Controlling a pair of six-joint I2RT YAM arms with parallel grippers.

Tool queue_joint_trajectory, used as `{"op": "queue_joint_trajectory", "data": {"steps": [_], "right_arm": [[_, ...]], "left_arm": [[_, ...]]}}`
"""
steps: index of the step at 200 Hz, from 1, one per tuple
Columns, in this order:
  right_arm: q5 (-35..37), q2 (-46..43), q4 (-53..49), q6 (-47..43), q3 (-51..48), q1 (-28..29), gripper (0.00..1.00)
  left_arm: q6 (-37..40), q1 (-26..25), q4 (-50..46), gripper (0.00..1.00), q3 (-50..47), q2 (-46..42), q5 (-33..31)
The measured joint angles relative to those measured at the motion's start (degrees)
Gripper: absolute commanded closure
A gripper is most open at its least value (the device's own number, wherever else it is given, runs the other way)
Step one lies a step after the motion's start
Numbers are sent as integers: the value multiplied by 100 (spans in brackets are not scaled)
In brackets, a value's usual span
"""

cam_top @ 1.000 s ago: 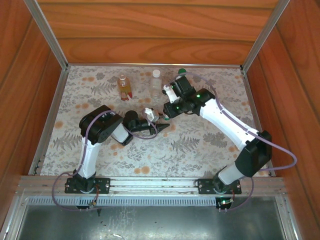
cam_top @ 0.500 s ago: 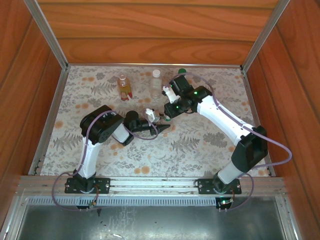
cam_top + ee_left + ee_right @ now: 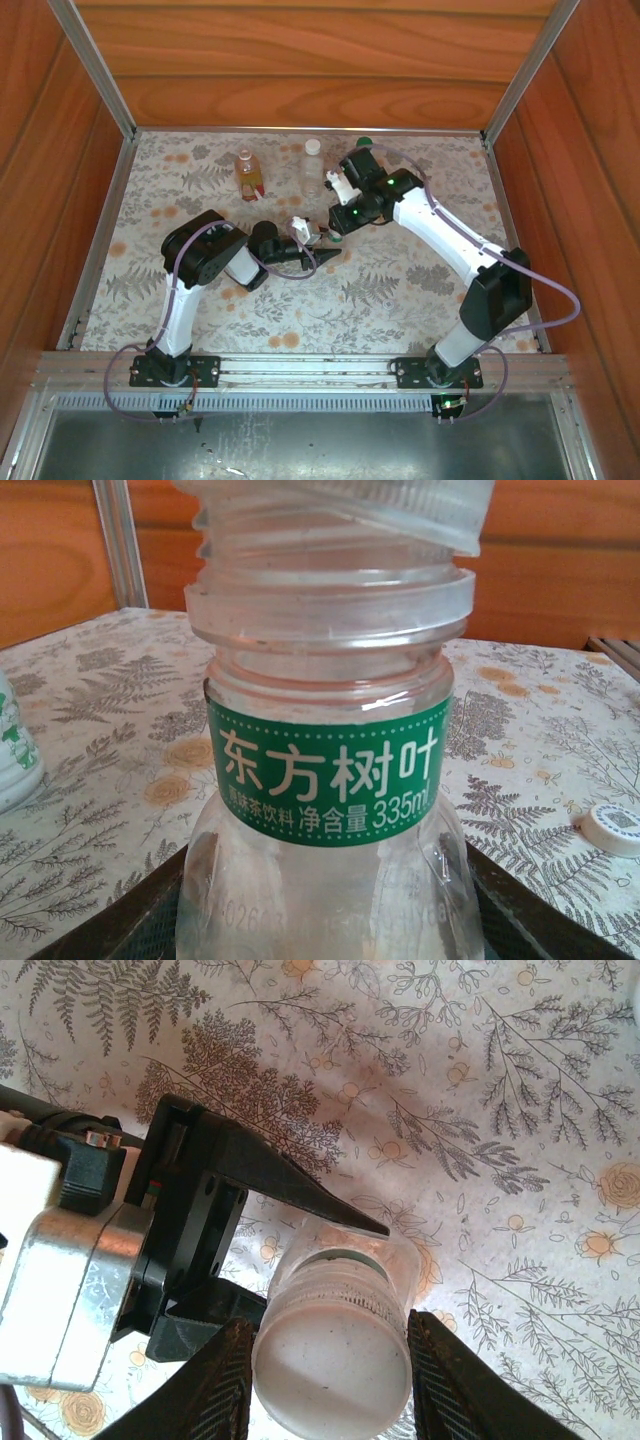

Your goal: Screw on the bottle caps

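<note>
The left arm (image 3: 195, 270) rises from its base, folds at the elbow and reaches sideways toward the middle of the table. Its wrist lies low and level, so the left gripper (image 3: 318, 252) points across the fern-printed table cover (image 3: 400, 290). The right arm (image 3: 450, 245) stretches up and inward, then bends its wrist steeply, so the right gripper (image 3: 335, 228) points down above the left fingers.

The left fingers (image 3: 120, 920) are closed on the upper body of the clear bottle (image 3: 325, 780), one on each side. It stands upright between them, long axis vertical and mouth up, with a green label band just above the fingers.

In the right wrist view, the right fingers (image 3: 228, 1380) pinch the pale cap (image 3: 330, 1365) from two sides, directly over the bottle's neck. From the left wrist, that cap sits tilted on the threads, not level.

A loose white cap (image 3: 612, 827) lies on the cover to the right of the left fingers. A white printed bottle (image 3: 8, 750) stands to their left. Beyond both grippers stand an amber bottle (image 3: 247, 172) and a second clear bottle (image 3: 312, 165), well apart from the fingers.
</note>
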Motion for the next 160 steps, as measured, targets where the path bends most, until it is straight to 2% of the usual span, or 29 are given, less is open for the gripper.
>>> {"op": "queue_joint_trajectory", "data": {"steps": [84, 112, 144, 160], "right_arm": [[-31, 485, -647, -26, 660, -11, 61], [-35, 332, -461, 26, 450, -11, 55], [-33, 35, -247, 164, 168, -13, 35], [-35, -162, -94, 190, 74, -39, 31]], "left_arm": [[2, 2, 37, 45, 11, 33, 20], [13, 2, 35, 44, 26, 37, 44], [11, 0, 37, 44, 44, 52, 48], [13, 0, 37, 44, 44, 52, 50]]}}
